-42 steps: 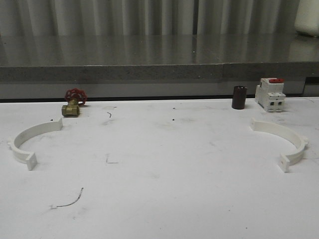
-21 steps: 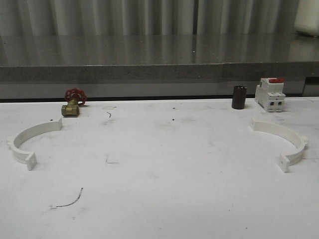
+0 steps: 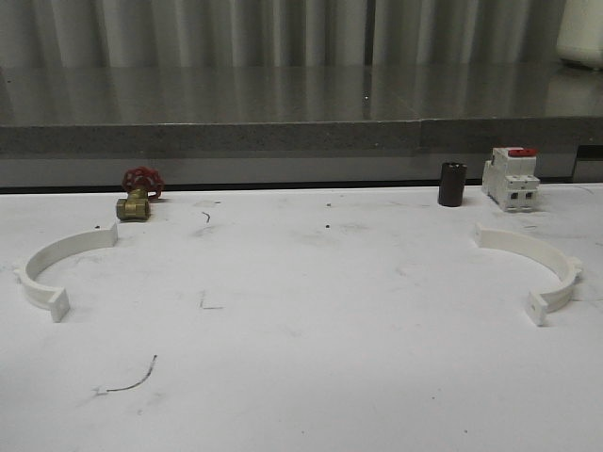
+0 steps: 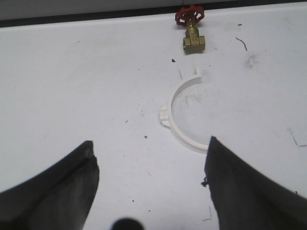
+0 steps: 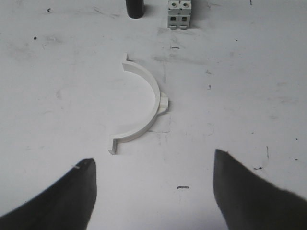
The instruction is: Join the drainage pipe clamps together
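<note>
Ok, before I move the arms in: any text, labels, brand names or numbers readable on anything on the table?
No readable text.
Breaker: any print on its white body or red top is too blurred to read.
Brass valve with red handwheel: no legible marking.
Dark cylinder: plain.
Left clamp half and right clamp half: plain white.
Table: scuff marks, no writing.
</note>
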`<state>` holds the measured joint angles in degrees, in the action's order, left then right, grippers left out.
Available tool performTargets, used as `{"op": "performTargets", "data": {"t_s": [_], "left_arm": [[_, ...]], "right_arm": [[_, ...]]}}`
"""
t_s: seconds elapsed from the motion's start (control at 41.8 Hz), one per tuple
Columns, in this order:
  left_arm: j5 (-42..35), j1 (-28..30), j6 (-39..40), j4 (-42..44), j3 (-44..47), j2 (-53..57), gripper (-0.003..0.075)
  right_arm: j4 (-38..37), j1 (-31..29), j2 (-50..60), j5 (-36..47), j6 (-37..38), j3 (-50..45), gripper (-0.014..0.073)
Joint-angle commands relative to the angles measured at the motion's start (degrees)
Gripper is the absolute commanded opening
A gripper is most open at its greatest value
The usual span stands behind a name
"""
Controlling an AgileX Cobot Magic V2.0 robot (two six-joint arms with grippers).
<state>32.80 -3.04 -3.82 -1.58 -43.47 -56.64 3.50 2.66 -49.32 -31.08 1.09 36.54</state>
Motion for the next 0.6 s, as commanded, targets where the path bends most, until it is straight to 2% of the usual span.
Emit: {"op": "performTargets", "data": {"t_s": [0.0,0.359,0.575], "left_arm": [[-0.5,0.2,0.2,-0.5,-5.2,-3.0,0.0456],[1.3,-2.3,0.2,-0.4,-15.6,-19.9,0.0437],[6.3,-2.5,0.2,-0.4,-21.5,-30.9,0.0443]], "right_arm": [[-0.4,-0.3,0.1,3.1,-0.5,2.0,0.0540],[-0.4,-0.3,0.1,3.1,-0.5,2.0,0.0540],[-0.4,-0.3,0.1,3.1,-0.5,2.0,0.0540]]}}
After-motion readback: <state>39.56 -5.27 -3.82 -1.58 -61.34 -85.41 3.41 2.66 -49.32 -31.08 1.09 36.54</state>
